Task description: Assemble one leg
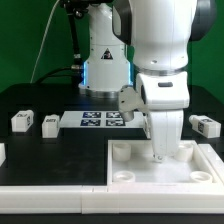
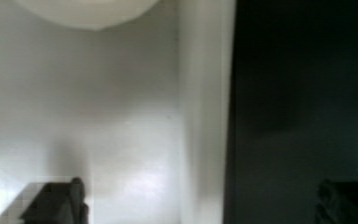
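Note:
Three small white legs with tags lie on the black table: two at the exterior view's left (image 1: 22, 121) (image 1: 50, 124) and one at its right (image 1: 205, 125). The large white tray-like piece (image 1: 130, 178) lies at the front, with round bosses in its corners. My gripper (image 1: 160, 152) points straight down, with its fingertips on either side of the tray's far rim. In the wrist view the gripper (image 2: 201, 205) is open, its dark fingertips (image 2: 51, 202) wide apart with the tray's rim between them. Below them are the tray's white surface (image 2: 105, 110), one round boss (image 2: 87, 8) and the dark table.
The marker board (image 1: 100, 120) lies flat behind the tray, between the legs. The arm's white base (image 1: 105, 60) stands at the back. A white piece shows partly at the exterior view's left edge (image 1: 2, 150).

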Controlling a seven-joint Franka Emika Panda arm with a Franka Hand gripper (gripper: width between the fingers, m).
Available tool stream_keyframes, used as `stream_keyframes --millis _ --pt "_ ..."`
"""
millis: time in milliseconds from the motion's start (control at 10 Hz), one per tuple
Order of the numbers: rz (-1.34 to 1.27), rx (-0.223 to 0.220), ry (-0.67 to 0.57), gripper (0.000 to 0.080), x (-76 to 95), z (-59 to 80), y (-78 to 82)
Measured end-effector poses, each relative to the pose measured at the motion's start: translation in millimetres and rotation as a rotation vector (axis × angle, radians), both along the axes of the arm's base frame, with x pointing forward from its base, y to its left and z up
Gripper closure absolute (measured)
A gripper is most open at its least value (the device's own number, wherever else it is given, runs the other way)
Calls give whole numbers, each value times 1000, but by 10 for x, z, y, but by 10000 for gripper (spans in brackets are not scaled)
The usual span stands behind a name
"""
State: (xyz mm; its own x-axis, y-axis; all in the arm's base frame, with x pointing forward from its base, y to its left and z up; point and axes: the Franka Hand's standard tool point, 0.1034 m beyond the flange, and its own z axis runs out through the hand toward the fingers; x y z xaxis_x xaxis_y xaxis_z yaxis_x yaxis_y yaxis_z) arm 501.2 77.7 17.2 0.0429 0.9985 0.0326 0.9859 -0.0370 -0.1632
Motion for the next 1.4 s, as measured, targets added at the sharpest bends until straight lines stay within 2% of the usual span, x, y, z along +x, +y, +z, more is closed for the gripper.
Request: stream_keyframes --millis 200,300,500,800,1300,1400 --pt "-21 -25 -10 151 -115 198 52" --pt "-52 -40 -13 151 -240 312 73" --pt "-111 -62 -29 151 -376 503 190" --pt "-150 -65 -24 151 -380 483 182" --pt "-584 -128 -15 151 -385 481 197" --pt "-688 -143 -13 151 -404 475 242"
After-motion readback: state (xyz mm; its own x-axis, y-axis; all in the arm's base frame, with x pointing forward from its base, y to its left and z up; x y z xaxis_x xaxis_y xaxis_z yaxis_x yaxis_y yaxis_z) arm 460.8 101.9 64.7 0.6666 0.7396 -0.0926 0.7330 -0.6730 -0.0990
